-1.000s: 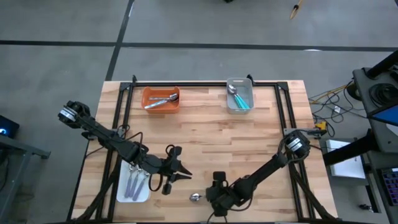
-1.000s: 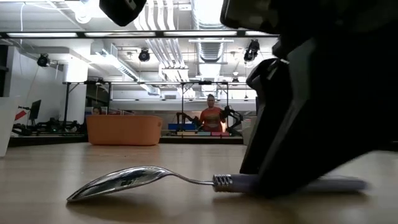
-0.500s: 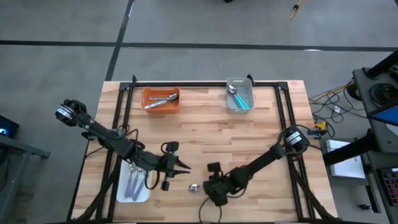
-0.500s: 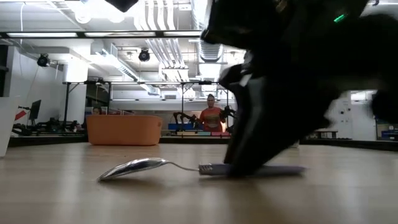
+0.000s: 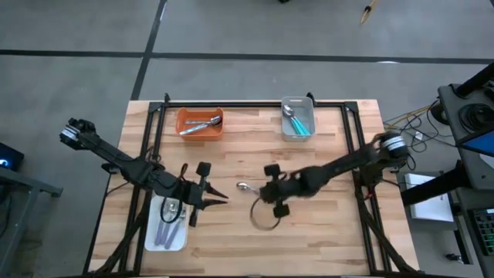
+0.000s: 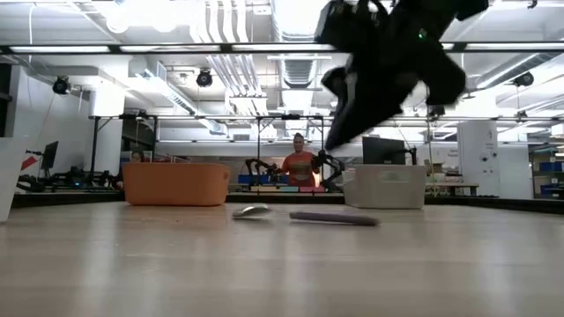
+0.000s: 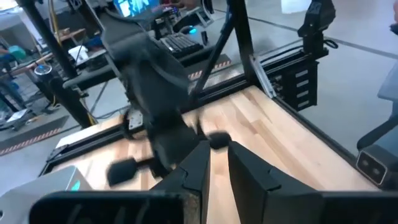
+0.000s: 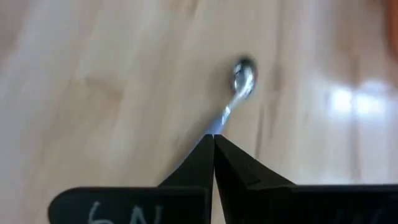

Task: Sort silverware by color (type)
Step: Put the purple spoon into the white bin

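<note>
A lavender-handled spoon [image 5: 244, 187] lies level on the table's middle [image 6: 300, 216], bowl toward the left. My right gripper [image 5: 261, 191] is shut and hangs over its handle. In the low view its fingertips [image 6: 335, 141] end clear above the spoon. In the right wrist view the handle runs behind my shut right gripper [image 8: 214, 138] and the bowl [image 8: 243, 76] lies beyond. My left gripper [image 5: 224, 199] hovers left of the spoon and points at it. Its fingers stand a narrow gap apart [image 7: 217, 152] with nothing between them.
An orange tray [image 5: 200, 122] with silver spoons and a grey tray [image 5: 297, 120] with teal spoons stand at the far edge. A white tray [image 5: 166, 232] with lavender spoons lies near left. A cable loop [image 5: 262, 218] hangs below the right arm. A person [image 6: 300, 163] sits far behind the table.
My right gripper has gone from the near edge toward the table's middle and has risen. The spoon has slid along the table with it, away from the near edge, and now lies below the fingers. My left gripper has drawn up and a little toward the far edge, rolling as it went.
</note>
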